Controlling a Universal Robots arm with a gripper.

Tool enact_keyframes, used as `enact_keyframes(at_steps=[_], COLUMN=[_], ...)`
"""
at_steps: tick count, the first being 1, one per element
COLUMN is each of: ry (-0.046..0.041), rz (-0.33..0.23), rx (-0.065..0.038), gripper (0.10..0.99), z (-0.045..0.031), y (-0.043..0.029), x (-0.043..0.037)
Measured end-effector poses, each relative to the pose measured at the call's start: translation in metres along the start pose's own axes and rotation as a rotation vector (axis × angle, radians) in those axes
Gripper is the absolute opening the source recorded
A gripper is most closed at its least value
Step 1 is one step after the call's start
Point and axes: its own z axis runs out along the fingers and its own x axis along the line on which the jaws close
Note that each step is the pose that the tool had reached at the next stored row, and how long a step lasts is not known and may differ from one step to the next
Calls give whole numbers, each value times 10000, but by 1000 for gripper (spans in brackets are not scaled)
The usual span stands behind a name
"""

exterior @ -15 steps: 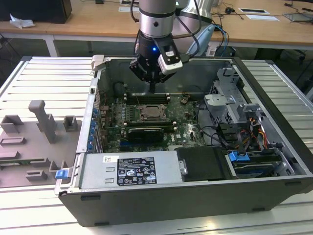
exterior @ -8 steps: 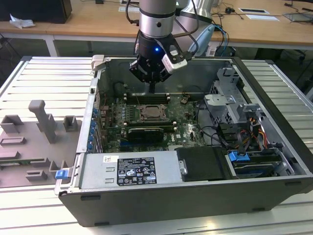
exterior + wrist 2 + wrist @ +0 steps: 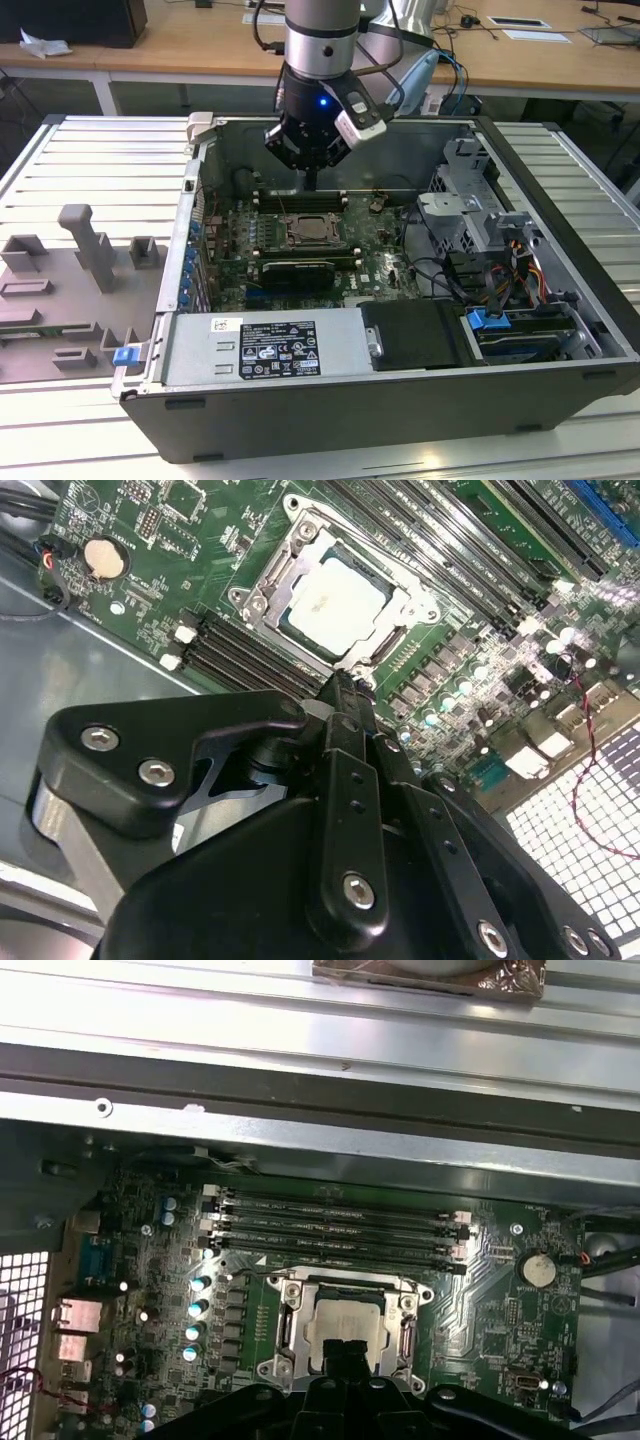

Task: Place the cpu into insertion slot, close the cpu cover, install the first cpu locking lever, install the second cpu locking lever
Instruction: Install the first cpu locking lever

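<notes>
Nearest the lens in the second wrist view, my hand has its fingers pressed together, pinching nothing, tips just beside the insertion slot. The cpu lies seated there. In the first wrist view the cpu cover seems down around it. I judge no locking lever is in hand, so I push at the rim, off the chip. In the exterior view my arm stands near upright over the computer case, hand pointing down.
</notes>
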Motion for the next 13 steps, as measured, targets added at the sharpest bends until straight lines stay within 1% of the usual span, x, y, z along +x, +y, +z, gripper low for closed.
enact_keyframes(at_steps=[5, 9, 10, 13], ry=[9, 24, 25, 12], rz=[-162, -453, -493, -495], rx=[-1, -2, -6, -10], gripper=[106, 106, 106, 106], z=[14, 26, 32, 51], y=[-1, -1, 0, 8], x=[0, 17, 32, 109])
